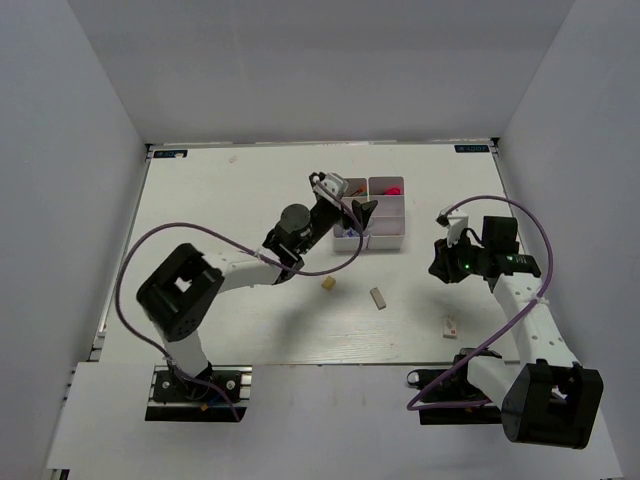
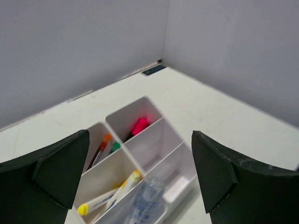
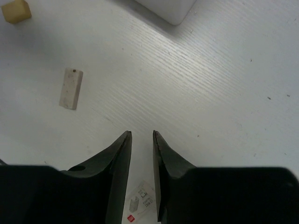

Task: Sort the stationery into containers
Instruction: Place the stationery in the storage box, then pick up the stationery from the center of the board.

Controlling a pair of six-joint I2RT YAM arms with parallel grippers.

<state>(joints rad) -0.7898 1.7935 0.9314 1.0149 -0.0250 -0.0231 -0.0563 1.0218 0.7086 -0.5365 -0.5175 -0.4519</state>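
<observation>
The white organiser tray (image 1: 390,236) stands at the back centre. My left gripper (image 1: 348,200) hovers over its left side, open wide and empty; in the left wrist view (image 2: 140,135) the tray (image 2: 159,140) lies below it. It holds a pink highlighter (image 2: 139,125), an orange pen and a green marker (image 2: 113,147), yellow-capped white markers (image 2: 105,198) and a blue-white tube (image 2: 145,205). A tan eraser (image 1: 328,285), a pale eraser (image 1: 378,297) and a labelled eraser (image 1: 451,324) lie on the table. My right gripper (image 1: 440,262) (image 3: 142,134) is nearly shut, empty, above the table.
The right wrist view shows the pale eraser (image 3: 71,88), the tan eraser (image 3: 16,10), a tray corner (image 3: 168,9) and the labelled eraser (image 3: 140,205) under the fingers. Grey walls enclose the white table (image 1: 230,220) on three sides.
</observation>
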